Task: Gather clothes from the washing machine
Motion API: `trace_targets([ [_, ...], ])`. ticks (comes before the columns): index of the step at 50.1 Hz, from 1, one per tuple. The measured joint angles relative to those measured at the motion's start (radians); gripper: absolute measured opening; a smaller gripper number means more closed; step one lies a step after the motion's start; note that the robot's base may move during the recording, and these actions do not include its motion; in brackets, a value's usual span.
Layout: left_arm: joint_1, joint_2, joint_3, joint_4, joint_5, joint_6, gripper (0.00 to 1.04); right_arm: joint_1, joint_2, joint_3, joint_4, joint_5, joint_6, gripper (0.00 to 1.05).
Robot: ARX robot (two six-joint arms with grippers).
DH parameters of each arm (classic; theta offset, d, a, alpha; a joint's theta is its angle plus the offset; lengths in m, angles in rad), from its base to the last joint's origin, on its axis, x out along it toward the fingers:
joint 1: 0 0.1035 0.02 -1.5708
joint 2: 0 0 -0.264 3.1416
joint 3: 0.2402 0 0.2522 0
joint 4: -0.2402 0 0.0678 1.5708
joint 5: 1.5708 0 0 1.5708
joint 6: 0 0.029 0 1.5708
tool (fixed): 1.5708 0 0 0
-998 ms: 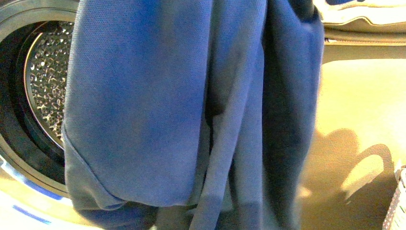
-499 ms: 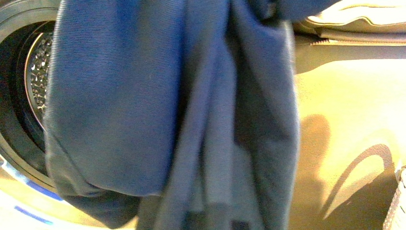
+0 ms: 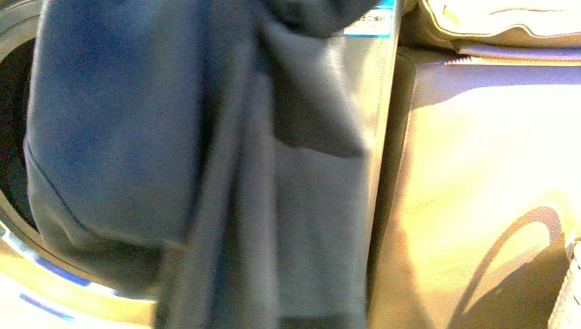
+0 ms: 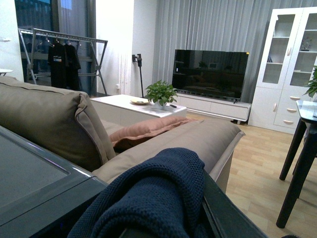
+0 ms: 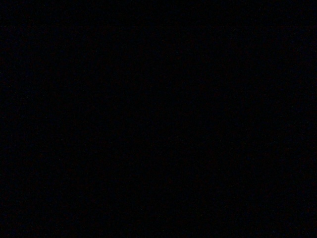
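The clothes [image 3: 178, 157], a limp dark blue garment, hang close before the front camera and fill its left and middle. Behind them stands the washing machine [image 3: 381, 103], showing a grey metal edge, a blue-white label [image 3: 370, 19] and part of its door ring [image 3: 17, 240]; the drum is almost wholly hidden. In the left wrist view the navy knit clothes [image 4: 148, 193] bulge over my left gripper [image 4: 166, 220], which is shut on them, and one dark finger [image 4: 225, 215] shows beside the fabric. The right wrist view is dark. My right gripper is out of view.
A beige sofa [image 3: 493, 178] stands right of the machine, with a cushion [image 3: 507, 20] on top. A white dotted edge [image 3: 570, 291] shows at the lower right. The left wrist view looks over the sofa [image 4: 44, 119] to a dark table's legs [image 4: 297, 168].
The hanging clothes have swung left across the front view, covering the drum and uncovering the machine's grey edge and label.
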Motion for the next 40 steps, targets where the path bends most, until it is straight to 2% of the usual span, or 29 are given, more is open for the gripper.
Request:
trace_targets([
  [8, 0.0, 0.0, 0.0, 0.0, 0.0, 0.0, 0.06, 0.011, 0.008, 0.014, -0.013, 0.147, -0.012, 0.78],
  [17, 0.0, 0.0, 0.0, 0.0, 0.0, -0.002, 0.07, -0.013, -0.014, 0.013, -0.021, 0.211, -0.005, 0.51],
  [24, 0.0, 0.0, 0.0, 0.0, 0.001, -0.002, 0.29, -0.057, -0.067, 0.006, -0.038, 0.225, 0.003, 0.32],
  [28, 0.0, 0.0, 0.002, 0.0, 0.001, -0.002, 0.4, -0.102, -0.113, -0.002, -0.053, 0.223, 0.01, 0.2],
  [31, 0.0, 0.0, 0.003, 0.0, 0.002, -0.002, 0.52, -0.156, -0.166, -0.007, -0.066, 0.212, 0.013, 0.1],
  [34, 0.0, 0.0, 0.003, 0.0, 0.002, -0.002, 0.67, -0.218, -0.225, -0.008, -0.088, 0.187, 0.017, 0.07],
  [40, 0.0, 0.0, 0.003, 0.0, 0.003, -0.002, 0.86, -0.328, -0.322, -0.002, -0.139, 0.124, 0.042, 0.07],
])
